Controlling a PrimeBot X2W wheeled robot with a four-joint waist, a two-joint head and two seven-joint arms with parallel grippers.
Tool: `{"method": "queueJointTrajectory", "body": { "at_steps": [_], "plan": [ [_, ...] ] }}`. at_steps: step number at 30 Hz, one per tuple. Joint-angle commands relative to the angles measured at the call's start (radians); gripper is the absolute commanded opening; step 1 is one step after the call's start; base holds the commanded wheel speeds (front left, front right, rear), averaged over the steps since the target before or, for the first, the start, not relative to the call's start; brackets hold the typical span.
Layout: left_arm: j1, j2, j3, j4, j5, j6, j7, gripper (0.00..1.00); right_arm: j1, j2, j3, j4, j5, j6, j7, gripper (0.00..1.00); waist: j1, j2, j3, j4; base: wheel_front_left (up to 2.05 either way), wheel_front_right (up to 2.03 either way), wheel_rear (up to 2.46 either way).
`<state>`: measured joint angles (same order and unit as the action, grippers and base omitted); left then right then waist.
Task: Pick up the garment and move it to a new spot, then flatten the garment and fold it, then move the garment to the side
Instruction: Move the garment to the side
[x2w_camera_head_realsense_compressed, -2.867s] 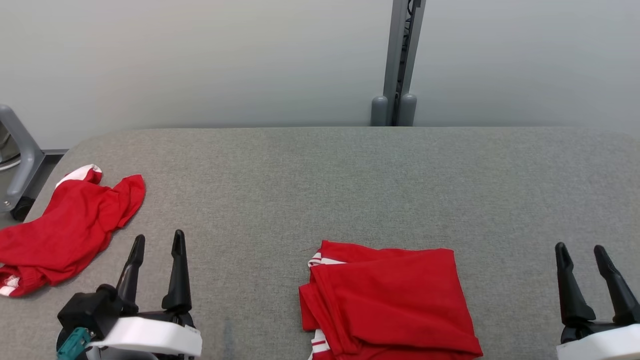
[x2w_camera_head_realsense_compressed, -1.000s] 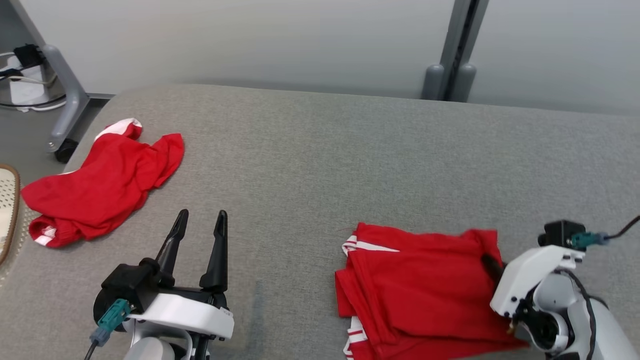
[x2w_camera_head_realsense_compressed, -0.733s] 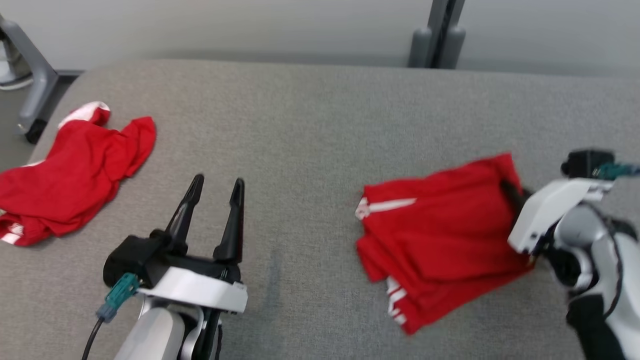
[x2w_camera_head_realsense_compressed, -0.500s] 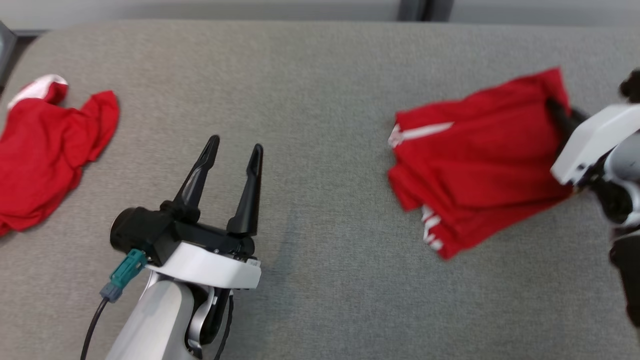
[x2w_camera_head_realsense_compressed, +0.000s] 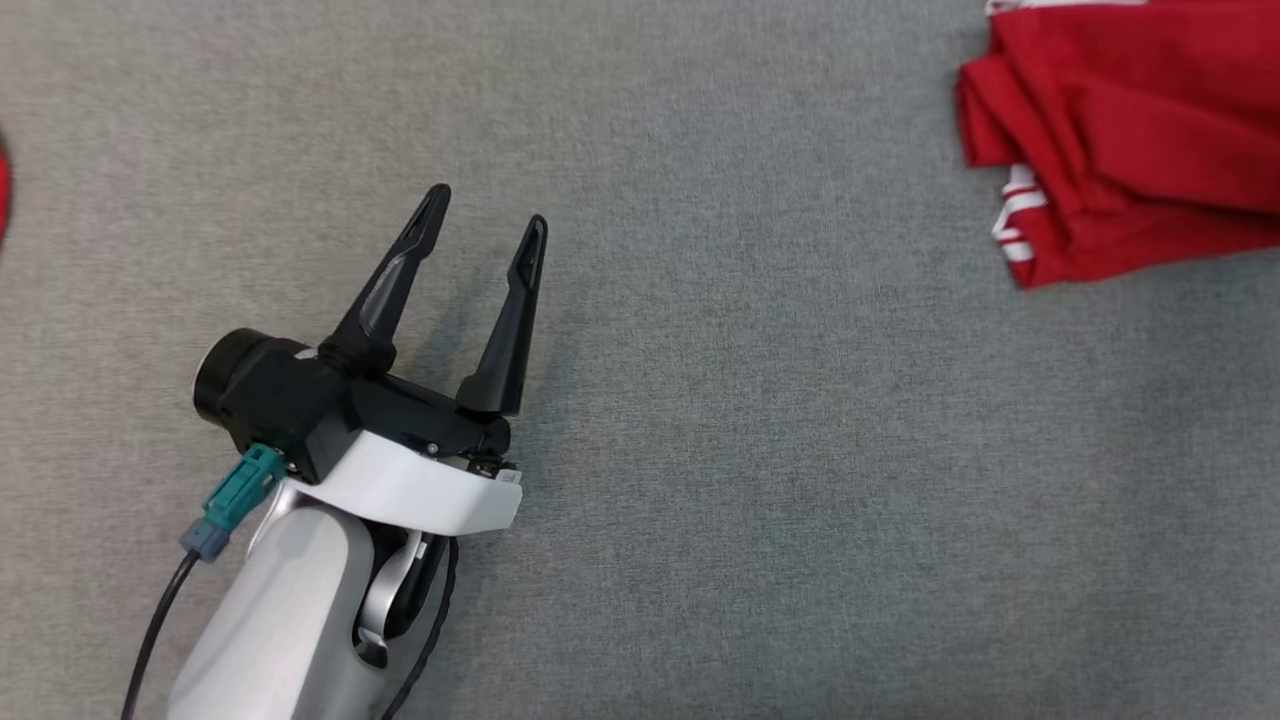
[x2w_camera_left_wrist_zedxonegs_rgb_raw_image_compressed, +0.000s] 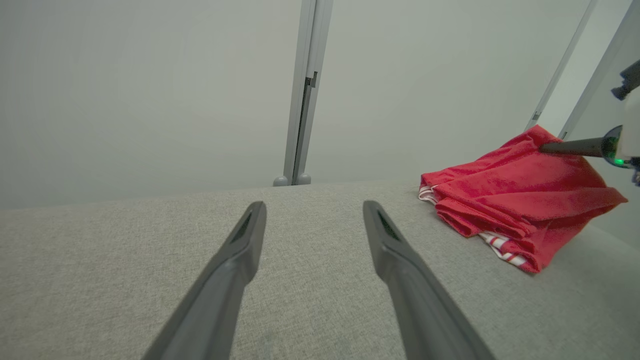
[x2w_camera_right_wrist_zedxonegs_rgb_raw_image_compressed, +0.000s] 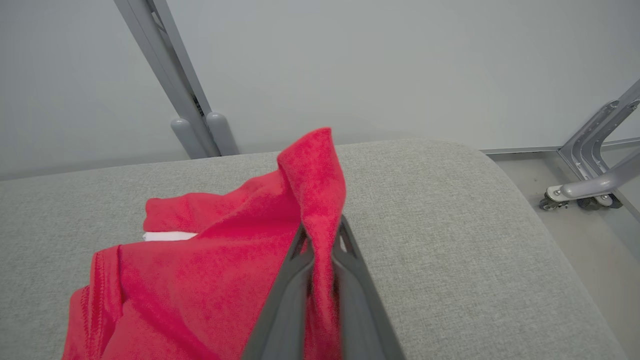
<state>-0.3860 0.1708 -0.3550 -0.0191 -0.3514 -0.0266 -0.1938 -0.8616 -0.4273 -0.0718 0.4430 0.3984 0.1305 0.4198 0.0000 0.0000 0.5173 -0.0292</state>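
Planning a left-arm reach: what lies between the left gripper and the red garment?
Nothing but bare grey tabletop between left gripper and garment, per the head view.

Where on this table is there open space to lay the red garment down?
The widest bare stretch of grey table lies between the left claw and the folded red garment. The table's rounded right end, past the garment, is bare too. It is crowded only at the garment itself, where the right claw pinches a raised corner, and at the left end, where another red cloth lies.
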Motion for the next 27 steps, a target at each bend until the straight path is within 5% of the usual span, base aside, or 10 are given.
{"method": "queueJointTrajectory", "body": {
  "at_steps": [1, 10, 11, 12, 20, 27],
  "plan": [
    [-0.023, 0.006, 0.003, -0.008, 0.006, 0.001, 0.004, 1.00, -0.020, -0.016, -0.010, 0.010, -0.011, 0.001, -0.010, 0.00, 0.0000, 0.0000, 0.035, -0.019, 0.00, 0.00, 0.00],
    [-0.039, 0.023, -0.005, -0.041, 0.012, 0.004, 0.020, 1.00, -0.128, -0.070, -0.075, 0.154, -0.135, 0.000, -0.082, 0.02, 0.0000, 0.0000, 0.080, -0.014, 0.00, 0.00, 0.00],
    [-0.041, 0.023, -0.006, -0.040, 0.012, 0.004, 0.020, 1.00, -0.141, -0.064, -0.082, 0.173, -0.151, 0.000, -0.096, 0.44, 0.0000, 0.0000, 0.080, -0.011, 0.00, 0.00, 0.00],
    [-0.042, 0.022, -0.008, -0.038, 0.011, 0.004, 0.020, 1.00, -0.150, -0.057, -0.086, 0.186, -0.166, 0.000, -0.113, 1.00, 0.0000, 0.0000, 0.079, -0.008, 0.00, 0.00, 0.00],
    [-0.011, 0.008, 0.000, 0.005, -0.011, 0.011, -0.012, 1.00, -0.143, 0.003, -0.119, 0.272, -0.301, 0.000, -0.281, 1.00, 0.0000, 0.0000, -0.011, 0.012, 0.00, 0.00, 0.00],
    [0.044, 0.005, 0.030, 0.051, -0.042, 0.022, -0.042, 1.00, -0.041, 0.057, -0.040, 0.213, -0.242, 0.000, -0.393, 1.00, 0.0000, 0.0000, -0.177, 0.013, 0.00, 0.00, 0.00]
  ]
}}
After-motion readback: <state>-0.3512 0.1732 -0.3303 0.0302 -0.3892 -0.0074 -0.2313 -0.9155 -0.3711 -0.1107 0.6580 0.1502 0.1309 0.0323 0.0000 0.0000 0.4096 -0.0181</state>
